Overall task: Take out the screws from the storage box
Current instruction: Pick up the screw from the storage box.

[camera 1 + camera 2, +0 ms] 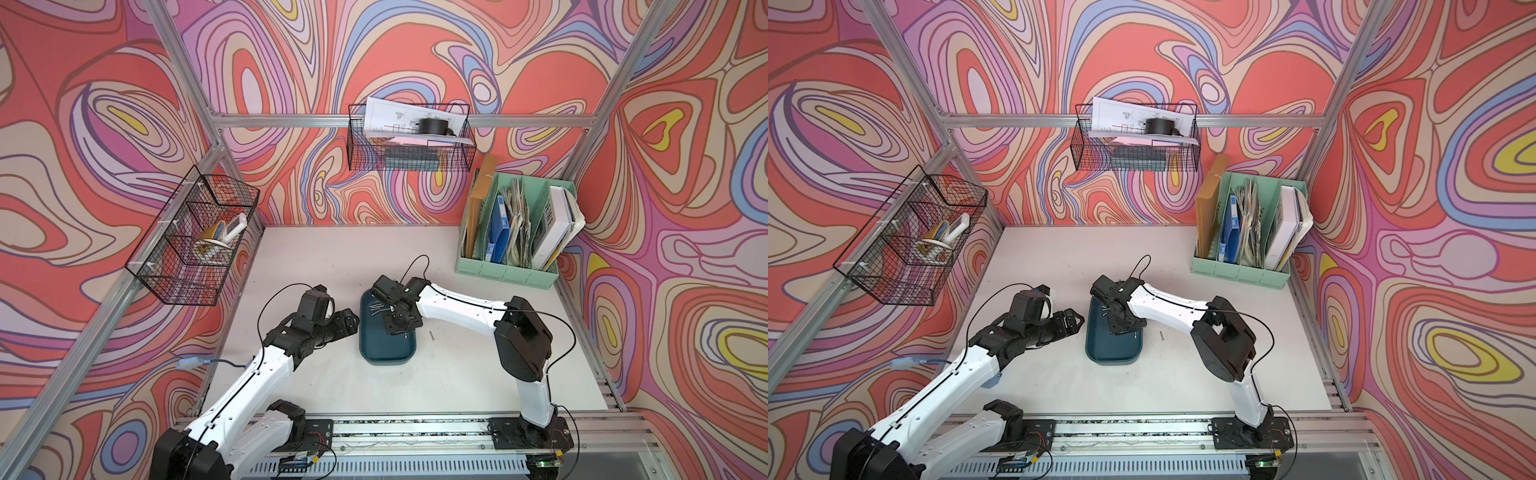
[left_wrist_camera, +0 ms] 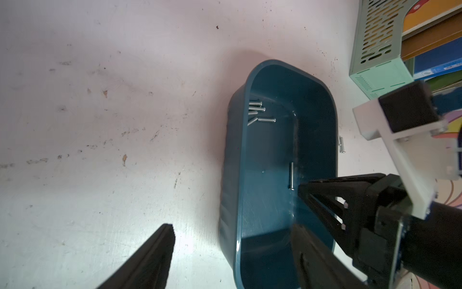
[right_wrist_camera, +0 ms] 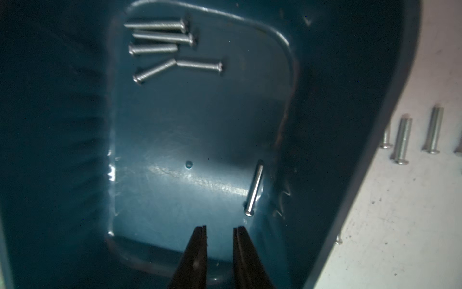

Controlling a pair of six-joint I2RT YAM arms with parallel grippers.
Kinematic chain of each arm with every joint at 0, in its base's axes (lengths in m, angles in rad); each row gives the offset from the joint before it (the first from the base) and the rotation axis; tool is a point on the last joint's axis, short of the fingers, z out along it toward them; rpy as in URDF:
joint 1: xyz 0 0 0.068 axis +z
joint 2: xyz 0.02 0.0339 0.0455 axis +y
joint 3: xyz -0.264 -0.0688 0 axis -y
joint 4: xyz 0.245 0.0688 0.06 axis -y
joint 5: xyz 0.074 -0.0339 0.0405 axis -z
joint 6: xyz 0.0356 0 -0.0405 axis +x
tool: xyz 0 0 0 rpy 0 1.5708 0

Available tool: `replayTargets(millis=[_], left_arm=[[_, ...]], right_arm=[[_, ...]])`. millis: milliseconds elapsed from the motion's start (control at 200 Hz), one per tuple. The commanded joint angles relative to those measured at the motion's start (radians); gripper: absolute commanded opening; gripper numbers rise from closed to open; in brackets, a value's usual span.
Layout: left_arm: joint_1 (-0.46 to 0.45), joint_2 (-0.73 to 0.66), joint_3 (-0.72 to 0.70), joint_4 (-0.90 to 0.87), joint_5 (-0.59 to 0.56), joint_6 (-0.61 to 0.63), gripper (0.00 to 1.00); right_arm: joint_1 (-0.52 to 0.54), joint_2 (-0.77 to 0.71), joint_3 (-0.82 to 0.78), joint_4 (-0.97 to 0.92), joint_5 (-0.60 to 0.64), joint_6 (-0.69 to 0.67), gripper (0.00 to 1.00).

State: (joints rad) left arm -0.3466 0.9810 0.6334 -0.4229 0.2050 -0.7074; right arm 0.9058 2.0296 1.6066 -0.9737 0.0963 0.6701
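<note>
– Six screws (image 3: 162,45) lie in the storage box (image 3: 375,75). Which one is nearest the right gripper (image 3: 220,229)?

– The lone screw (image 3: 254,190). The other five form a cluster at the far end of the floor. The lone screw lies just ahead of the tips, offset toward the long wall on the right arm's side.

– Long axis?

– It runs parallel to that wall, along the length of the box and roughly in line with the fingers. The jaws would therefore close across the shank. The move probably calls for a short sideways shift toward the wall.

– Gripper states?

– The right gripper is set narrow and empty, low inside the box. The left gripper (image 1: 348,322) is spread wide and empty, beside the box on the opposite side. The right arm is clearly nearer.

– Limits of visibility?

– In both top views the right wrist partly covers the lone screw. It cannot be told whether the screw touches the wall. At least four screws lie on the tabletop (image 1: 332,257) just outside the box. The rim hides parts of two, and one is cut off at the frame edge, so the count is uncertain.
</note>
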Motion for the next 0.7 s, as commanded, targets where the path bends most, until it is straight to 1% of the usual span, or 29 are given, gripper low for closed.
replayTargets(millis=[0, 290, 551, 631, 696], left_arm=[[-0.002, 0.002, -0.022, 0.046, -0.011, -0.022, 0.79], [-0.002, 0.028, -0.04, 0.072, 0.015, -0.027, 0.8], [-0.003, 0.028, -0.049, 0.09, 0.028, -0.039, 0.79], [-0.003, 0.027, -0.05, 0.09, 0.028, -0.041, 0.79], [-0.003, 0.025, -0.053, 0.091, 0.026, -0.043, 0.79]], right_arm=[[0.001, 0.022, 0.017, -0.052, 0.032, 0.048, 0.21], [0.005, 0.095, 0.045, -0.076, 0.073, 0.087, 0.23], [0.004, 0.16, 0.041, -0.065, 0.078, 0.097, 0.23], [0.005, 0.165, 0.03, -0.044, 0.067, 0.099, 0.22], [0.004, 0.158, 0.015, -0.011, 0.05, 0.102, 0.18]])
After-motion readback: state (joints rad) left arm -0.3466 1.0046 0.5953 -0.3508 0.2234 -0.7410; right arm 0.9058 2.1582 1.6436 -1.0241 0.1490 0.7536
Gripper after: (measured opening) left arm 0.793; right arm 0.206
